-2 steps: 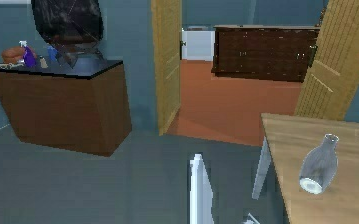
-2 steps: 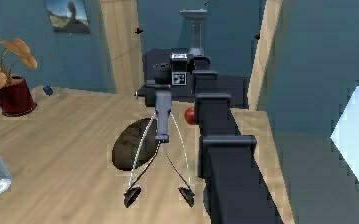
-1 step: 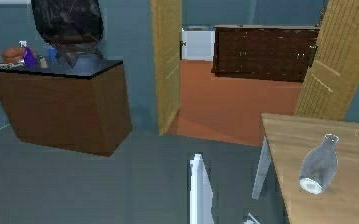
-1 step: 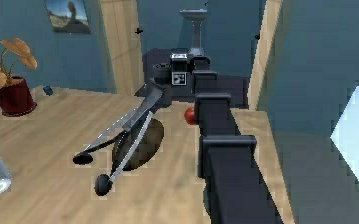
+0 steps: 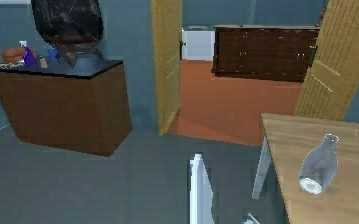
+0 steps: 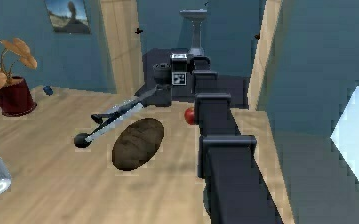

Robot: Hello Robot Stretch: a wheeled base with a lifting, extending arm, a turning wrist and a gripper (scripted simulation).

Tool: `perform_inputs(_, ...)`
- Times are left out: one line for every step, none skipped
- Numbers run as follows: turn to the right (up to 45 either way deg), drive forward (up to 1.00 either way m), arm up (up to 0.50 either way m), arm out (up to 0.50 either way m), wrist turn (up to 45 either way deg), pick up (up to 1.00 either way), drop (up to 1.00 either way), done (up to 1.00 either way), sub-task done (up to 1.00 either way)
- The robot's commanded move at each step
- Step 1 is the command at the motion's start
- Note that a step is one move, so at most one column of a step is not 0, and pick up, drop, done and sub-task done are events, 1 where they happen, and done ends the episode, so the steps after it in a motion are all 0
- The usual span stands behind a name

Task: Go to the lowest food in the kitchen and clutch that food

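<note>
Light wooden table (image 6: pixel 47 170) in a blue-walled room: a brown oval lump (image 6: pixel 139 143) (food, kind unclear) lies mid-tabletop, just beside the gripper (image 6: pixel 91 131), whose jaw state and load cannot be determined. The forward view adds a dark-topped brown counter (image 5: pixel 67 105); the arm side view, a red-potted plant (image 6: pixel 12 92) near the table's far edge.

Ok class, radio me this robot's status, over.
End effector out at table, load can't tell. Brown lump close by. Red round thing beside arm.

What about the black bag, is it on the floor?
No, the bag sits on top of the counter, next to some bottles.
</note>
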Motion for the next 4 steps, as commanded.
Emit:
perform_inputs(0.0, 0.0, 0.0, 0.0, 45.0, 0.0, 0.0, 0.0, 0.0)
perform_inputs(0.0, 0.0, 0.0, 0.0, 9.0, 0.0, 0.0, 0.0, 0.0)
perform_inputs(0.0, 0.0, -0.28, 0.0, 0.0, 0.0, 0.0, 0.0, 0.0)
perform_inputs(0.0, 0.0, 0.0, 0.0, 0.0, 1.0, 0.0, 0.0, 0.0)
